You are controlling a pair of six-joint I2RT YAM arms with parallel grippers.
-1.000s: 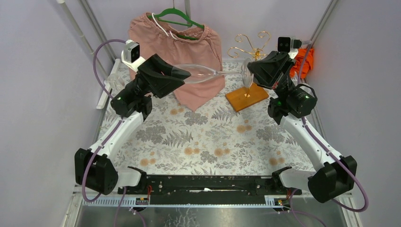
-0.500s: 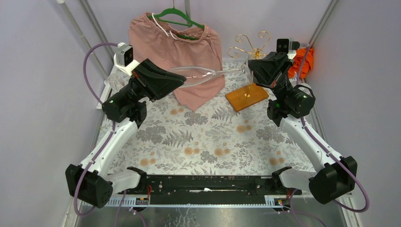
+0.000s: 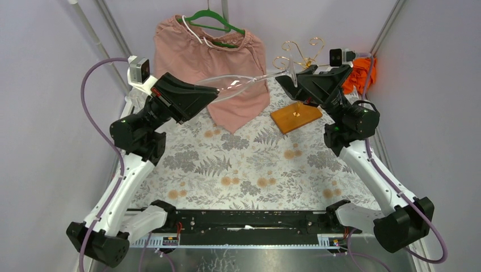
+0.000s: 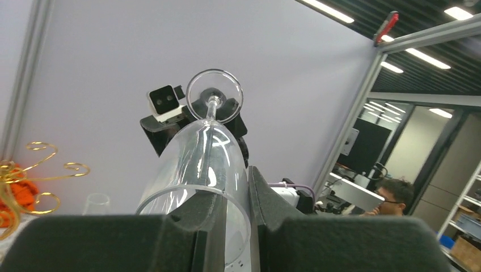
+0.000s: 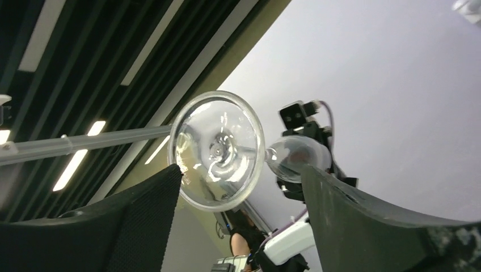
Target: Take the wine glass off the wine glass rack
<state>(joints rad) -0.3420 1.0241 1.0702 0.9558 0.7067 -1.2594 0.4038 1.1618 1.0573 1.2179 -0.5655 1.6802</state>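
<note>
The clear wine glass (image 3: 238,85) lies nearly level in the air, well above the table, with its foot raised toward the right. My left gripper (image 3: 218,90) is shut on the bowl's wall, one finger inside the rim and one outside (image 4: 241,198). In the right wrist view the round foot (image 5: 218,150) sits between the wide-open fingers of my right gripper (image 5: 241,175), unclamped, with its rim at the left finger's tip. The gold wire wine glass rack (image 3: 300,54) stands at the back right on its orange-brown wooden base (image 3: 296,117), close to the right gripper (image 3: 295,80).
A pink garment on a green hanger (image 3: 212,54) hangs at the back, behind the glass. An orange cloth (image 3: 363,73) sits in the far right corner. The rack's gold curls (image 4: 39,170) show at the left wrist view's left edge. Walls stand close on both sides.
My right gripper has opened and let go of the glass's foot. The left arm has moved only slightly, turning the glass a little.
</note>
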